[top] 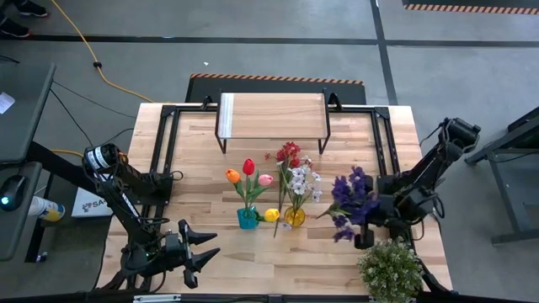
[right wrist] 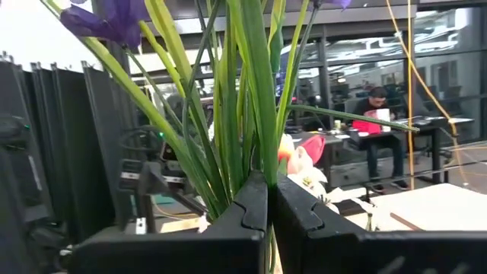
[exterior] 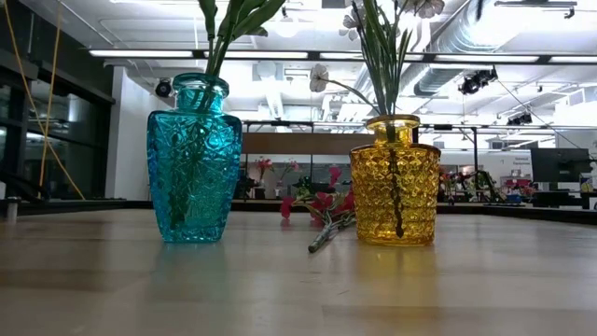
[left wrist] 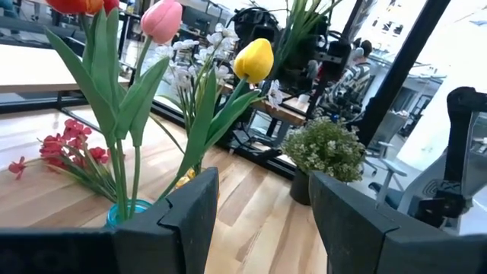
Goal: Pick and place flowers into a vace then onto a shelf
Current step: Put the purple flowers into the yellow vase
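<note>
Flowers fill two faceted glass vases mid-table: orange, red, pink and yellow tulips [top: 248,172] in the teal vase [exterior: 194,159], a white spray [top: 305,181] in the amber vase [exterior: 395,181]. A red spray [top: 287,155] seems to lie flat beside the amber one. The right gripper [right wrist: 269,199] is clamped on purple-flower stems [right wrist: 236,99]. The left gripper [top: 205,252] waits near the front edge, jaws apart, empty. The light wood shelf [top: 271,116] stands bare behind.

The wooden table [top: 210,252] carries the shelf [top: 271,116], 2 vases, a potted plant [top: 391,269] and a red spray [top: 286,154].
</note>
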